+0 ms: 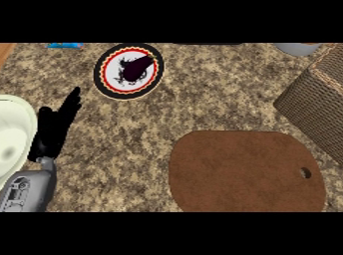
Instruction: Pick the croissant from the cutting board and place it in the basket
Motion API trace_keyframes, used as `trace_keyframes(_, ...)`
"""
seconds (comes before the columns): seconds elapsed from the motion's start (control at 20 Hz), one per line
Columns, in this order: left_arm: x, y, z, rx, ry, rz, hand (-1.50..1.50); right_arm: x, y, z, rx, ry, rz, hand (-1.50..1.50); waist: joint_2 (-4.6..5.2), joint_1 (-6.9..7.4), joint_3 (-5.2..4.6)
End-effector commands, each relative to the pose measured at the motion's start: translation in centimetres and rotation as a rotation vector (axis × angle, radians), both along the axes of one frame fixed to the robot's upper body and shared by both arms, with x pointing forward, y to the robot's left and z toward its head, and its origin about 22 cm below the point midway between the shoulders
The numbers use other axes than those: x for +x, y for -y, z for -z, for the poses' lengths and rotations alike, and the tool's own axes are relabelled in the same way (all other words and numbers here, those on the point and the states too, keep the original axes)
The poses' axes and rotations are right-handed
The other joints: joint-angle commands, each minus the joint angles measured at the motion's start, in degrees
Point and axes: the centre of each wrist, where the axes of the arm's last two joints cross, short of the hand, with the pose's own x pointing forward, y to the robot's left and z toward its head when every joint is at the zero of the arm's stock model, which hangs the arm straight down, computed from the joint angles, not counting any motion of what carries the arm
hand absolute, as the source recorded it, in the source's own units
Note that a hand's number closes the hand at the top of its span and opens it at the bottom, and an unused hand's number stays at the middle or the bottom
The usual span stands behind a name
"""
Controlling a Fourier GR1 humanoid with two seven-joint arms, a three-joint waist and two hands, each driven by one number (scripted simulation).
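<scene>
1. Only one arm of the robot shows, the left one, at the lower left of the view.
2. Its forearm (pixel 26 191) is grey, with a rounded shell and lighter grey outlines like panels or recesses on it.
3. A short grey wrist piece joins the forearm to the hand.
4. The left hand (pixel 53 130) is fully black, with long slim fingers and no visible markings.

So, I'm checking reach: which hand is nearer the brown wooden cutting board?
Left. The left hand rests open, to the left of the brown wooden cutting board, beside the cream bowl. The right hand is out of view.
</scene>
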Motion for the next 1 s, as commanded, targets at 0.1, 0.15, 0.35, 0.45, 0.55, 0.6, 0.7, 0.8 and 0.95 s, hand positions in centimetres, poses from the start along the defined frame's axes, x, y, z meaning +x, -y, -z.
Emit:
trace_keyframes(0.1, 0.3, 0.8, -1.0, 0.009, -0.01, 0.002, 0.0, 2.9, 2.1, 4.1, -0.022, -0.041, -0.028, 1.5, -0.15, -0.18, 0.02)
trace_keyframes(0.15, 0.4, -0.1, -0.8, 0.004, -0.006, 0.005, 0.0, 3.2, 2.3, 4.2, -0.042, -0.041, -0.033, 1.5, -0.13, -0.19, 0.0)
trace_keyframes(0.35, 1.0, 0.1, 0.0, 0.004, -0.007, -0.009, 0.0, 3.8, 3.4, 7.6, -0.018, -0.087, -0.033, 1.5, -0.16, -0.59, 0.0)
trace_keyframes(0.45, 1.6, 0.2, -1.7, -0.003, 0.004, -0.008, 0.0, 5.0, 2.6, 7.3, 0.044, -0.161, -0.057, 1.5, -0.19, -0.36, -0.01)
trace_keyframes(0.55, 0.2, 0.2, 0.5, 0.0, -0.005, -0.006, 0.0, 6.0, 2.9, 8.9, 0.14, -0.208, 0.017, 1.5, -0.01, 0.3, -0.02)
trace_keyframes(0.6, 0.8, 0.4, -1.2, 0.007, 0.016, 0.007, 0.0, 5.7, 4.1, 9.8, 0.162, -0.227, 0.022, -1.5, 0.0, 0.36, 0.02)
trace_keyframes(0.7, 0.3, -1.6, -1.0, -0.01, 0.003, 0.003, 0.0, 6.0, 3.5, 11.3, 0.188, -0.231, -0.01, -1.5, -0.19, -0.23, 0.0)
trace_keyframes(0.8, 0.2, 1.3, -1.1, 0.008, -0.006, 0.006, 0.0, 6.9, 3.1, 10.8, 0.253, -0.197, -0.02, -1.5, -0.26, -0.15, 0.01)
trace_keyframes(0.95, 0.2, 0.5, -0.1, -0.011, -0.014, -0.006, 0.0, 7.3, 3.6, 12.0, 0.318, -0.15, -0.026, -1.5, -0.15, -0.14, 0.02)
